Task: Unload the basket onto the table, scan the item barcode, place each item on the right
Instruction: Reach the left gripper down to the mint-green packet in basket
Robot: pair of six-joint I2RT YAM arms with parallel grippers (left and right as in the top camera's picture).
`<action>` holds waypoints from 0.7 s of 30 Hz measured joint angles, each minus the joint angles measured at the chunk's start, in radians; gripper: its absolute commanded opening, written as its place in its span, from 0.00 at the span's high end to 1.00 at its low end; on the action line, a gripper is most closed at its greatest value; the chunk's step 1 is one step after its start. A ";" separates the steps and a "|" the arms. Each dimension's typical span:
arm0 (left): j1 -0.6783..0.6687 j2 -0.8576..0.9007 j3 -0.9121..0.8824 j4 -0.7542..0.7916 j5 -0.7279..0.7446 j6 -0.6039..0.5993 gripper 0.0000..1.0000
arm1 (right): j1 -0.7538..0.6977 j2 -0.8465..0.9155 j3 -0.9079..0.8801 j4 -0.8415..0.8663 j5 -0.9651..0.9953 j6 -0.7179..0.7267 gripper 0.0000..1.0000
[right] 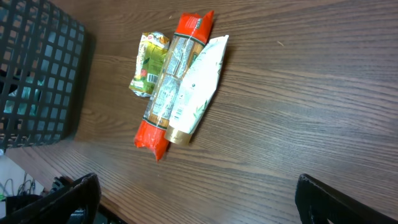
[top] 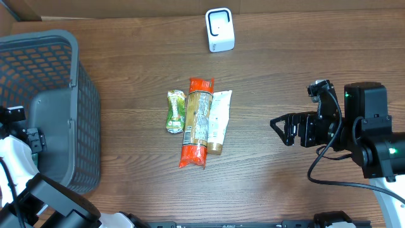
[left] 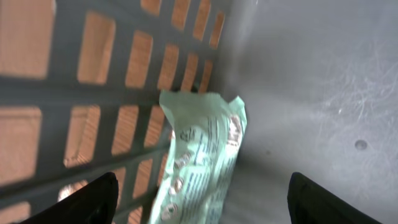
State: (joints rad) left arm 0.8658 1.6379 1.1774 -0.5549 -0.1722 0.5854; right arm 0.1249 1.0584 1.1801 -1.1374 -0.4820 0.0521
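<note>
Grey plastic mesh fills the left wrist view: the left hand (left: 202,194) is down inside the basket (top: 57,47) at the left edge of the worktop (top: 304,63). Its two fingers stand wide apart at the bottom corners of that view. Between them, touching neither, a pale green packet (left: 202,146) leans against the basket's latticed wall where it meets the smooth floor.

The right hand (top: 279,130) hovers over bare wood on the right side, its fingers spread fully and holding nothing.

In the middle of the worktop three items lie side by side, touching: a small green packet (top: 175,111) on the left, a long orange-ended packet (top: 197,123) in the centre, and a white tube (top: 219,120) on the right. The white scanner (top: 219,30) stands upright near the far edge, well apart from them.
</note>
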 measured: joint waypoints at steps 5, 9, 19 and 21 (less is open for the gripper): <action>0.000 0.003 0.000 0.026 0.015 0.025 0.21 | 0.000 0.000 0.000 0.000 0.000 0.000 0.00; 0.000 0.031 0.000 0.026 0.019 0.028 0.21 | 0.000 0.000 0.000 0.000 0.000 -0.001 0.00; 0.000 0.116 0.000 0.024 0.019 0.027 0.23 | 0.000 0.000 0.000 0.000 0.000 0.000 0.00; 0.000 0.123 0.000 0.023 0.020 0.027 0.25 | 0.000 0.000 0.000 0.000 0.000 0.000 0.00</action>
State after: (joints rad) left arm 0.8658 1.7611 1.1774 -0.5316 -0.1524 0.6128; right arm 0.1253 1.0588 1.1801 -1.1378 -0.4824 0.0517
